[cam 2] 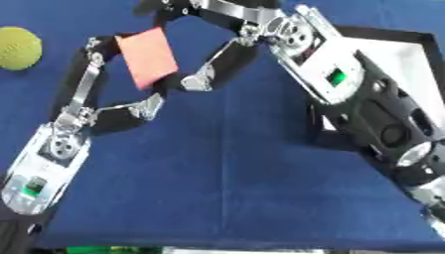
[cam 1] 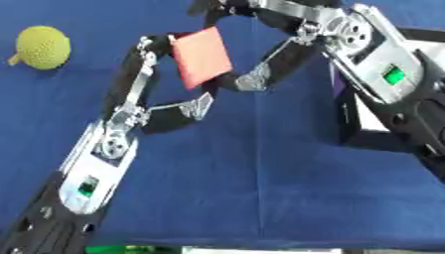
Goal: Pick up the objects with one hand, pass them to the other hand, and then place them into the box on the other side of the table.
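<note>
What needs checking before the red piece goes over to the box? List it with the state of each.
1. Left hand on the red piece: fingers touch its left edge and lower corner. Ok.
2. Right hand on the red piece: a finger meets its lower right edge, others reach over the top. Whether they clamp it: cannot tell.
3. Piece lifted off the blue table: held up between both hands. Ok.
4. Box in view on the right side: partly hidden behind the right arm. Ok.
5. Inside of the box free: mostly covered. Cannot tell.
6. Yellow round object far from the hands: at the left, apart. Ok.
</note>
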{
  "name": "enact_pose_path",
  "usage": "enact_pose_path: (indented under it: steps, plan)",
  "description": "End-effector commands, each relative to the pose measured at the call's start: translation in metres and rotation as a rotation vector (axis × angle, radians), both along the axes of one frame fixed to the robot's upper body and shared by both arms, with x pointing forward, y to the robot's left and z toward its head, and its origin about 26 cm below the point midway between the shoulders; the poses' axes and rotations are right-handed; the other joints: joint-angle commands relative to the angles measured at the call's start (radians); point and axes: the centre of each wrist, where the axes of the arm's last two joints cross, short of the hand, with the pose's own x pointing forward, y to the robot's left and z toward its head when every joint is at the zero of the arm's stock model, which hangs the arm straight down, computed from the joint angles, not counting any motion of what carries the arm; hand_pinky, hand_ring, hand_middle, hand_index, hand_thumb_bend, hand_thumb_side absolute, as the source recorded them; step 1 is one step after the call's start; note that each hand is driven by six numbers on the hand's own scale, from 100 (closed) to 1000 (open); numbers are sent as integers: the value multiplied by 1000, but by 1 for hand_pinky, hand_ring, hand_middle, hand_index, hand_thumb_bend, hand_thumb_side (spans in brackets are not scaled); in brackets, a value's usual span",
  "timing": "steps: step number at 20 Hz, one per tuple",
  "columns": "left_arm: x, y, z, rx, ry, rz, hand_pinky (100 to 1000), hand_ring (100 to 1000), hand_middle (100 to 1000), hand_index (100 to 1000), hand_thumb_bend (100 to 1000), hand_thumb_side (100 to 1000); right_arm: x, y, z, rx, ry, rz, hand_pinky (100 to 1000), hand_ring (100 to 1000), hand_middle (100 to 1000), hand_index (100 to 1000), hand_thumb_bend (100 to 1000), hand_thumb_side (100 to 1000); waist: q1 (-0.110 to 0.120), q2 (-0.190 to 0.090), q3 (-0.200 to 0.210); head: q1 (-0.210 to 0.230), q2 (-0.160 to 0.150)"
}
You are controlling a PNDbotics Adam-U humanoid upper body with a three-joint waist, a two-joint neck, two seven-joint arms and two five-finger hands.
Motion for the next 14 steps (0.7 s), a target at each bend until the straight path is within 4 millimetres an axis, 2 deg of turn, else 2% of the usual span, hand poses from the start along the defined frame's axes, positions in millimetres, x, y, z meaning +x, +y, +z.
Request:
enact_pose_path:
  steps: [1, 6, 14]
  plan:
    - [-17, -18, 30, -51, -79, -96, 768, 462, 310, 554, 100, 263, -1, 9, -7, -13, 24, 26, 924, 1000, 787, 869, 284, 100, 0, -18, 1, -4, -12]
    - [-18, -19, 31, -51, -67, -110, 769, 462, 310, 555, 100, 270, 0, 9, -8, 22, 59, 24, 902, 1000, 733, 779, 100, 100, 0, -16, 2, -6, -10]
    - [-19, -20, 32, -53, -66, -125, 769, 462, 310, 556, 100, 276, -1, 11, -8, 54, 103, 31, 888, 1000, 673, 700, 100, 100, -1, -15, 4, -8, -8]
